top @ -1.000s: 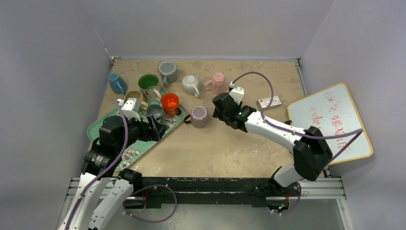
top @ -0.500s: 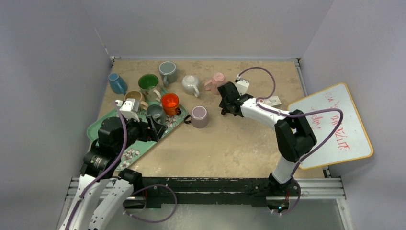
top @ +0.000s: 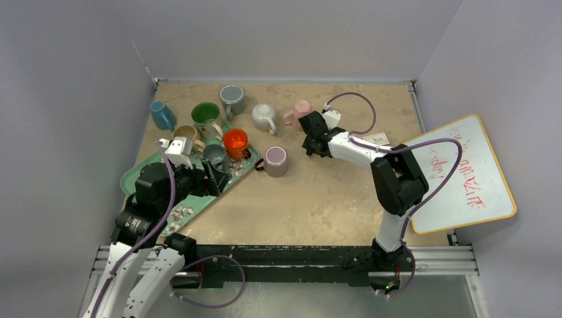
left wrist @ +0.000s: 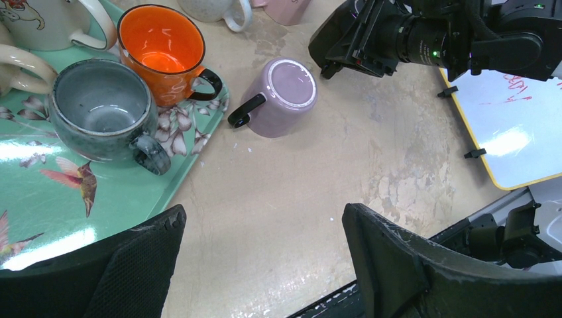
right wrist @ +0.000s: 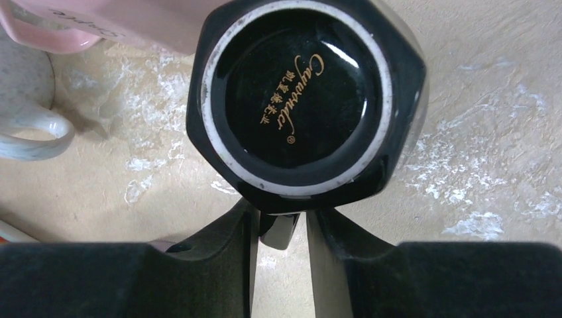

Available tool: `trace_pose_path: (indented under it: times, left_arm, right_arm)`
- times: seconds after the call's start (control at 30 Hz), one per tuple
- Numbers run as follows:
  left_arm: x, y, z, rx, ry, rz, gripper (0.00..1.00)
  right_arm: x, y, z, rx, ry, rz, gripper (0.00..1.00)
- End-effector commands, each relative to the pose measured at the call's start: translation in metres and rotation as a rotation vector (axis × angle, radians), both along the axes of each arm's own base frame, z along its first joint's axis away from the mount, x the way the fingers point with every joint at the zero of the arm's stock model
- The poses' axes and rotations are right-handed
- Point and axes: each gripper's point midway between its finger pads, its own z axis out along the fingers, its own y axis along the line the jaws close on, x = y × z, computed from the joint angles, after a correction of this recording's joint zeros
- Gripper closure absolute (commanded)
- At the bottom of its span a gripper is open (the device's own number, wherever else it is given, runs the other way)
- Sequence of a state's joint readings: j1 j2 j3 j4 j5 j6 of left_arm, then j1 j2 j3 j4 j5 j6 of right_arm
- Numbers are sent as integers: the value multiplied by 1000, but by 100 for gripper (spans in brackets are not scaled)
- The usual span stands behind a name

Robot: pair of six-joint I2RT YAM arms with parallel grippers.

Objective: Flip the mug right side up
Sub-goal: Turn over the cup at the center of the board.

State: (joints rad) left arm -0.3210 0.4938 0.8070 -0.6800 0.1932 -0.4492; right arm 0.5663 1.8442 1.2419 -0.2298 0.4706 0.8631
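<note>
A black mug (right wrist: 305,99) stands upside down on the table, its glossy base with gold lettering facing the right wrist camera. Its handle (right wrist: 278,232) points toward my right gripper (right wrist: 281,215) and lies between the two fingers. The left finger touches the handle and a thin gap shows on the right side. In the top view the right gripper (top: 313,139) covers this mug, just below the pink mug (top: 300,111). My left gripper (left wrist: 265,218) hangs wide open over the edge of the tray (top: 192,202), holding nothing.
A mauve mug (top: 275,161) sits upside down left of the right gripper. A white speckled mug (top: 264,117) and the pink mug crowd the black one. The tray carries orange (top: 235,141), grey and other mugs. A whiteboard (top: 464,172) lies at the right edge.
The right arm came down to the black mug by the pink one. Its jaws have narrowed around the handle. The left arm stayed still.
</note>
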Motion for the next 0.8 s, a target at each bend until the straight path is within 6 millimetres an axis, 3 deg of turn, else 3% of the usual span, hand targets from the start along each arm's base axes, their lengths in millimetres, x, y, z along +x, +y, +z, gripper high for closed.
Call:
trace_pose_path:
  times: [0.0,0.43,0.63,0.77]
  left_arm:
    - [2,2,4,14,-28,0,13]
    - [1,2,4,13,-32,2,13]
    - [2,2,3,15,-28,2,13]
    - [2,2,3,15,-27,5,13]
  right_arm:
    - [10,4,21,16,-45,28,69]
    - [-31,-15,18,-24,-19,144,89]
    - [-64,-22,14,-11,23,224,88]
    - [-86,-27,12,3,58,260,81]
